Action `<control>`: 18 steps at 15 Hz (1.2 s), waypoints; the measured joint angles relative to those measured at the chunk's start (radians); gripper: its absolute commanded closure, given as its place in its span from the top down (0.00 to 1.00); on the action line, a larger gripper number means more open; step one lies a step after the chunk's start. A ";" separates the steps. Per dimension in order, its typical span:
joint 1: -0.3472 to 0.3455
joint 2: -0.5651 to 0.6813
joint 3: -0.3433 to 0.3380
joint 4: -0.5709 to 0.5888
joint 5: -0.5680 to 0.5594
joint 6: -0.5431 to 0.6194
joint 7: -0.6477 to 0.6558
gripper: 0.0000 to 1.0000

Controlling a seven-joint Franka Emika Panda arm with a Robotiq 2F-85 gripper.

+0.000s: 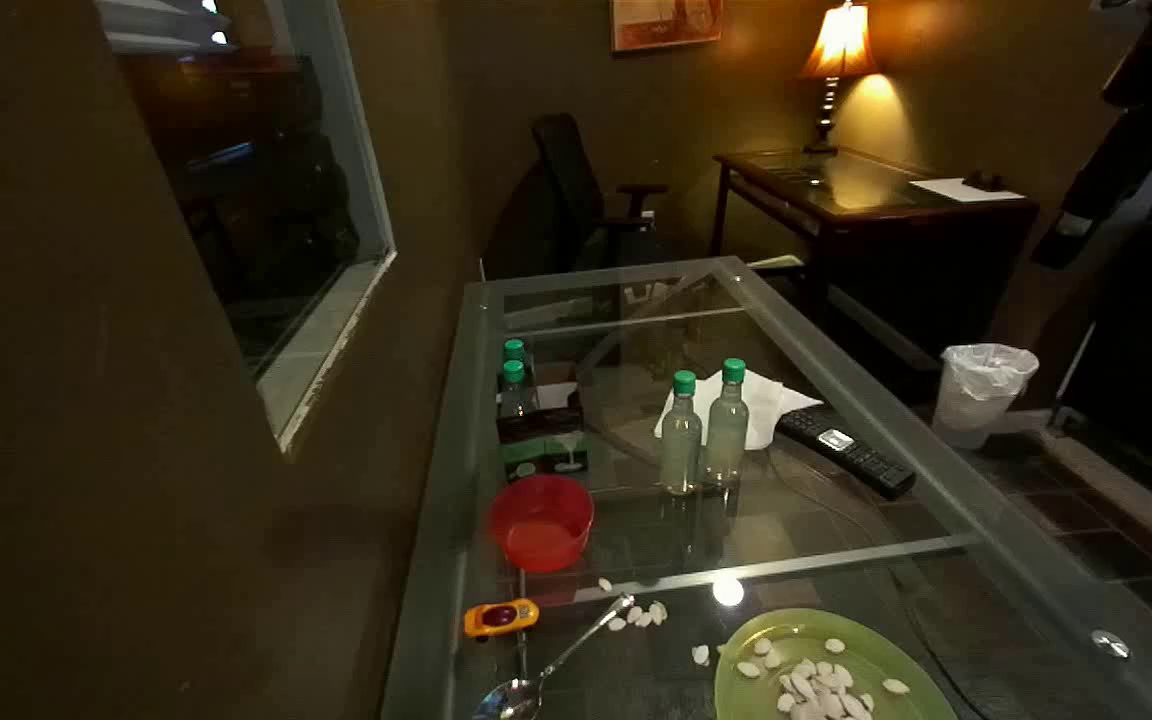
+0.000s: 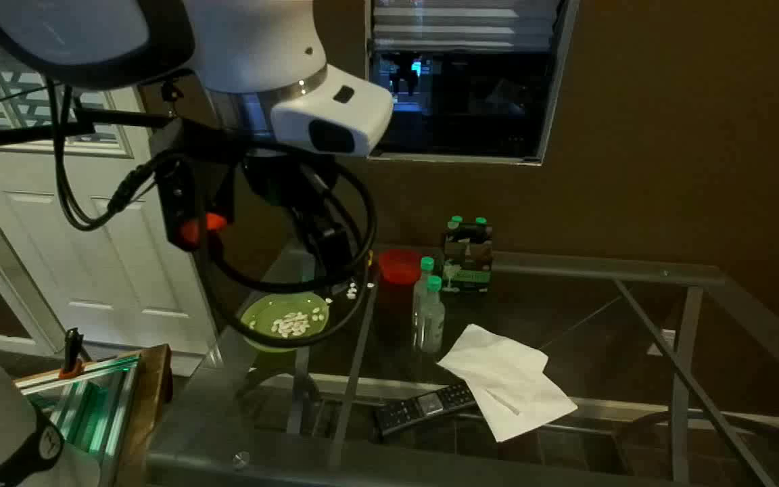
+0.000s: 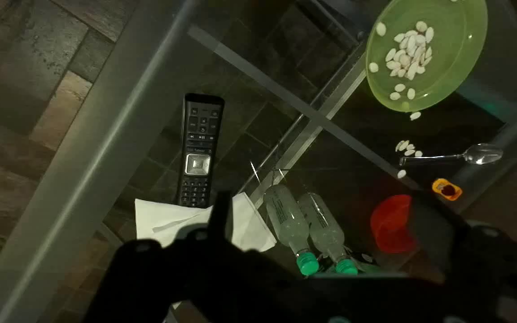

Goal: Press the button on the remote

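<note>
Jaws: spread wide, nothing held; the gripper (image 3: 323,197) hangs raised, well to the side of the remote (image 3: 199,150). The stance suits grasping; for pressing, drawing the fingers (image 3: 220,215) together into one tip is probably advisable.
Remote: lies flat on the glass table (image 3: 110,143), near one long edge, buttons (image 3: 198,165) up. Flat placement presumably lets the tabletop back a straight downward push. Pressing is judged not yet begun; the target is unspecified.
White paper (image 2: 511,379): meets the remote's keypad end; overlap cannot be told. The remote may slide on smooth glass, so a vertical approach looks safer.
Bottles (image 1: 681,445): two, green-capped, upright, near the remote. Tall and narrow, they seem easily tipped; the gripper should probably reach the remote from above their caps.
Carrier (image 2: 468,260): well apart from the remote; holds more green-capped bottles (image 1: 514,372), apparently to keep them upright.
Green plate (image 3: 458,67): well apart from the remote, past the end opposite the paper; its rim presumably gathers the pale seeds (image 3: 411,49), though several lie outside.
Red bowl (image 1: 541,525), spoon (image 3: 482,154), toy car (image 3: 447,189): across the table from the remote, probably outside the pressing path.
</note>
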 measured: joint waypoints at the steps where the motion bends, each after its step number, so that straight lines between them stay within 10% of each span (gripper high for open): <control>1: 0.000 0.000 0.000 0.000 0.000 0.000 0.000 1.00; 9: -0.002 0.034 -0.009 0.001 0.022 -0.007 -0.008 1.00; 10: -0.001 0.065 -0.021 0.005 0.045 -0.012 -0.017 0.75; 18: -0.001 0.425 -0.071 0.103 0.322 0.116 -0.254 0.24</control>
